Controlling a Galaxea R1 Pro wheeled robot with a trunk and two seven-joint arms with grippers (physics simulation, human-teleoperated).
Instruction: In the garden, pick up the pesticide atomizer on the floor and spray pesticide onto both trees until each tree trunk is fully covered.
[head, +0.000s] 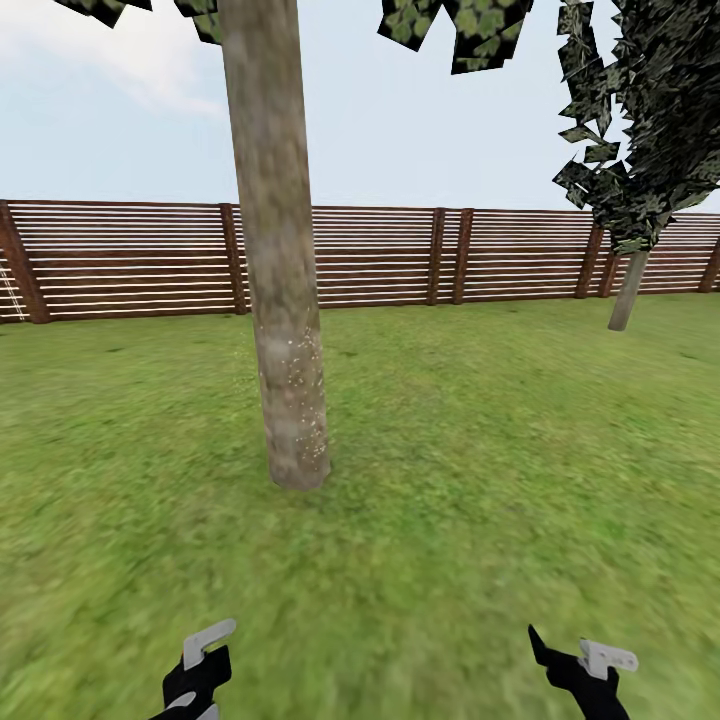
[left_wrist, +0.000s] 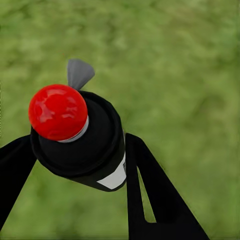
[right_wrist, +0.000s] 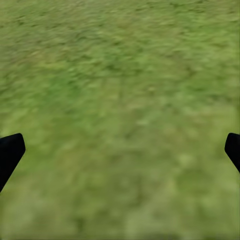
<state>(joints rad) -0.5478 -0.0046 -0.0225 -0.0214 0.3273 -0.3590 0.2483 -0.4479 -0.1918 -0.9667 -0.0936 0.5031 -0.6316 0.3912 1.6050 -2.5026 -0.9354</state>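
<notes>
A thick grey-brown tree trunk (head: 280, 300) rises from the grass floor (head: 450, 480) just ahead, left of centre, with pale specks on its lower part. A second tree trunk (head: 626, 292) stands far off at the right, near the fence. My left gripper (head: 195, 668) (left_wrist: 80, 160) is low at the left, shut on the pesticide atomizer (left_wrist: 82, 145), a black bottle with a red knob, a grey trigger and a white label. At the lower right my right gripper (head: 575, 665) (right_wrist: 120, 150) is open over bare grass, its fingers wide apart.
A brown slatted wooden fence (head: 380, 255) closes the lawn behind both trees. Dark blocky leaves (head: 650, 110) hang at the upper right. Open grass lies between me and the near trunk and stretches away to the right.
</notes>
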